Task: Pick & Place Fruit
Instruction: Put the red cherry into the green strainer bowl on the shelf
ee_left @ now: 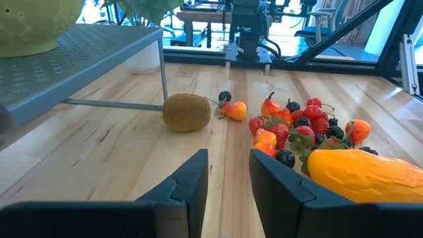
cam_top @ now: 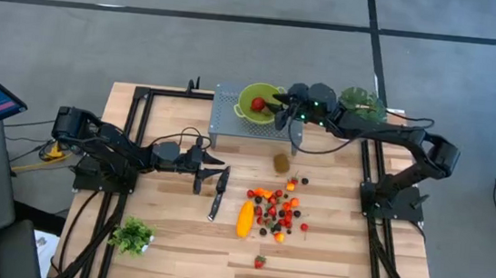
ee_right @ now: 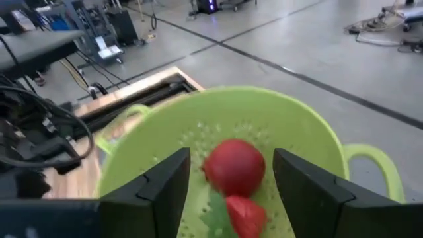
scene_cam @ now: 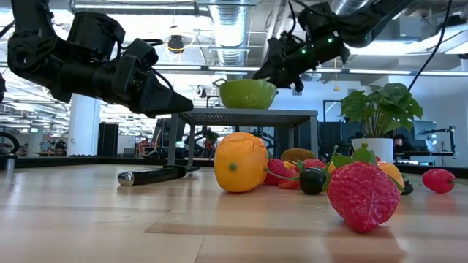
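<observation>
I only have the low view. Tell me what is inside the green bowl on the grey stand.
Observer: Two red fruit pieces lie in the green colander; the right gripper hangs over them with its fingers apart and nothing between them.
Operator: Report the left arm.
Observer: The left gripper hovers over bare wood beside the black-handled knife, holding nothing.
Operator: Give me the kiwi's place.
Observer: The kiwi lies alone between the grey stand and the fruit pile, touching neither.
Operator: Name any stray fruit.
Observer: One strawberry lies apart from the pile, toward the table's near edge.
</observation>
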Tool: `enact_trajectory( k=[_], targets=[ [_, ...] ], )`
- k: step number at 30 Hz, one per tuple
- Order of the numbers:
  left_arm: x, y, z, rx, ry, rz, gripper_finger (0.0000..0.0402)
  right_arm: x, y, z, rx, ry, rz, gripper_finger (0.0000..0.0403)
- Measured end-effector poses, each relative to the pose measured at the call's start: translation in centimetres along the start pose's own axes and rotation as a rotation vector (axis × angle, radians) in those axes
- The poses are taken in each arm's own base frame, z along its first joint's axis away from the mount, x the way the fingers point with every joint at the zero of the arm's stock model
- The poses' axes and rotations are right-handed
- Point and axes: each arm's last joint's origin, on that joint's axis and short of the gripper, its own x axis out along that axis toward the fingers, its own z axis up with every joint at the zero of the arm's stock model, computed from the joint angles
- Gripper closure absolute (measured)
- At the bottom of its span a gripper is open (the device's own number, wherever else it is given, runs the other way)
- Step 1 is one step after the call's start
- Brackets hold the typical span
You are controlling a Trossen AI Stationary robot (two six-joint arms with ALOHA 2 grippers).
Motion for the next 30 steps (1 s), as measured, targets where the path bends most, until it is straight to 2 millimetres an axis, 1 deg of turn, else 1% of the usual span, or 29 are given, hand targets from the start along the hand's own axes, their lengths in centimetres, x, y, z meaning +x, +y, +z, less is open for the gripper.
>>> enact_trajectory(
  k=[4,9,12,14,18,23,26,30],
  targets=[
    [0.0,0.0,0.0,0.000,0.000,0.000,0.0296,-0.9,1.1,0.7,-0.008,-0.025,0.034,0.0194],
    [0.0,0.0,0.0,0.000,0.000,0.000,0.0296,-3.4,3.2,2.2,-0.024,-0.067,0.098,0.0209],
    [0.0,0.0,0.0,0.000,-0.001,0.004,0.0296,-5.3,4.8,2.3,-0.044,-0.013,0.139,0.0224],
    [0.0,0.0,0.0,0.000,-0.001,0.005,0.0296,-6.5,5.8,1.9,-0.057,0.055,0.162,0.0236],
    [0.0,0.0,0.0,0.000,-0.001,0.004,0.0296,-8.7,7.9,-0.1,-0.089,0.268,0.195,0.0263],
    [0.0,0.0,0.0,0.000,-0.001,0.004,0.0296,-10.7,10.3,-3.5,-0.120,0.539,0.136,0.0294],
    [0.0,0.0,0.0,0.000,-0.002,0.004,0.0296,-11.6,12.0,-5.4,-0.168,0.657,0.113,0.0304],
    [0.0,0.0,0.0,0.000,-0.002,0.004,0.0296,-12.9,14.3,-7.8,-0.244,0.757,0.083,0.0306]
  ],
)
